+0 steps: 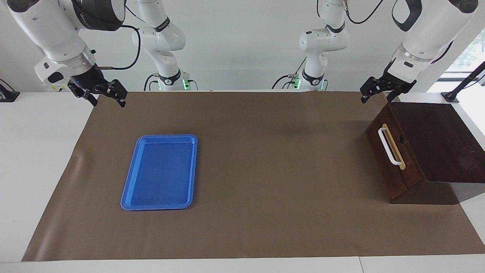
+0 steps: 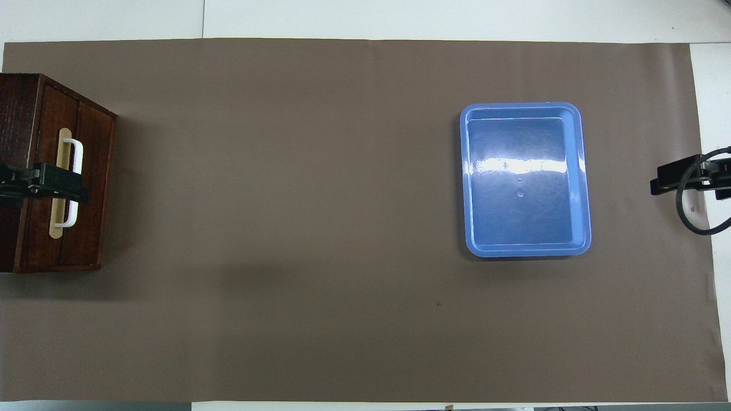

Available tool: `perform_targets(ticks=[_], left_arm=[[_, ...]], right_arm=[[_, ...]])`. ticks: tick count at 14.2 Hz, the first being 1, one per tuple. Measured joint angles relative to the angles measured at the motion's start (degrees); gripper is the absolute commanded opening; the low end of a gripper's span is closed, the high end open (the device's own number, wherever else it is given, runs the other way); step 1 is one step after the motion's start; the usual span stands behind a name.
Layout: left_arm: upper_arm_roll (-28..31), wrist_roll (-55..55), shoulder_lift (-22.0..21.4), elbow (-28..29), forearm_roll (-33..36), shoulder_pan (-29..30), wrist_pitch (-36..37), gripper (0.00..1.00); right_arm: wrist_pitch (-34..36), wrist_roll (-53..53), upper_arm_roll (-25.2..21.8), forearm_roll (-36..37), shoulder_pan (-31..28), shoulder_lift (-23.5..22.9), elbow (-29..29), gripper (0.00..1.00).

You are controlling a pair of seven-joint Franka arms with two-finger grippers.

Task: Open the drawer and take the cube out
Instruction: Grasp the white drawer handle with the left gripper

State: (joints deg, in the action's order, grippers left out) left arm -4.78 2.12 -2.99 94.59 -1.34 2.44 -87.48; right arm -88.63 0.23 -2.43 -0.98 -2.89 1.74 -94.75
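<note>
**Drawer shut, both grippers raised**

The dark brown wooden drawer (image 1: 392, 151) with its white bar handle (image 1: 389, 146) on a tan strip sits closed in the dark wooden box (image 1: 435, 144) at the left arm's end of the brown table mat (image 1: 265, 170). The left gripper (image 1: 375, 93) hangs over the box's near top edge, its jaws apart. The right gripper (image 1: 102, 94) hovers over the middle of the mat's edge at the right arm's end, jaws apart. A flat blue plastic tray (image 1: 159, 172) lies toward that end, farther from the robots
</note>
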Motion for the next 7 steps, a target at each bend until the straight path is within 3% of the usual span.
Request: perform_targets(ticks=[7], left_arm=[[0.0,0.0,0.0,0.0,0.0,0.0,-0.3,1.00]], right_arm=[[0.0,0.0,0.0,0.0,0.0,0.0,0.0,1.00]])
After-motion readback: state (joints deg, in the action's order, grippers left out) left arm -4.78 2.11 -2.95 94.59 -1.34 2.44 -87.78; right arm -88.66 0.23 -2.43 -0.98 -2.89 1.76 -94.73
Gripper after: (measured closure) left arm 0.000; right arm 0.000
